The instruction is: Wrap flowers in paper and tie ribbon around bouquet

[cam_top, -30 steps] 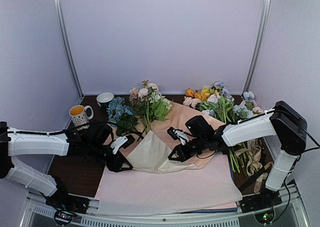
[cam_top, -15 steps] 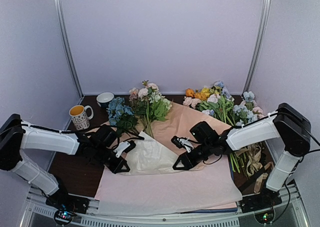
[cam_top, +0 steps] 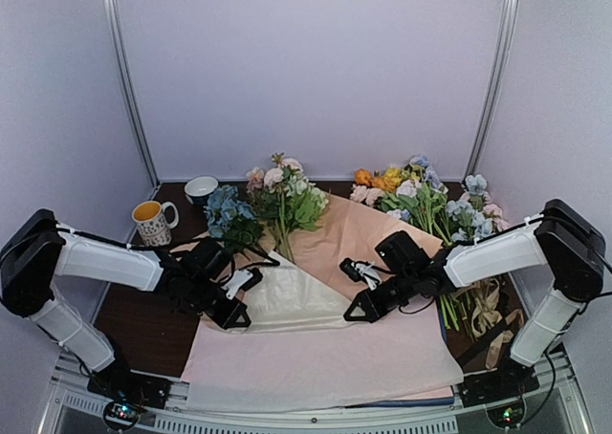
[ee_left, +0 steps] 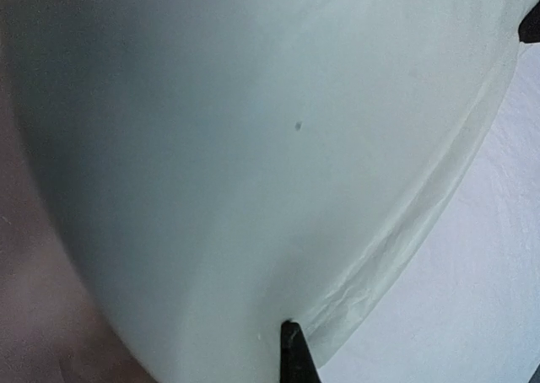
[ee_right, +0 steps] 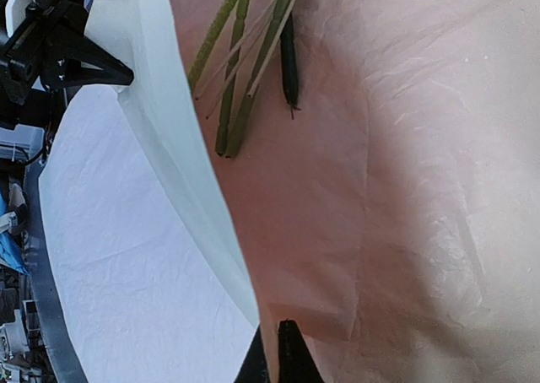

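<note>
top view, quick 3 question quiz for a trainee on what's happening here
1. True or false: the mug stands left of the flowers.
2. The left gripper and the right gripper are both shut on: A the ribbon, B the paper, C a stem.
3. Counting the mug, how many vessels stand in the far left corner?
Key: 1 true; 2 B; 3 two, the mug and the bowl.

The dark table point(cam_top: 158, 336) bears pale pink sheets point(cam_top: 325, 367), a mug point(cam_top: 152, 222), a bowl point(cam_top: 201, 187) and loose flowers point(cam_top: 413, 197).
</note>
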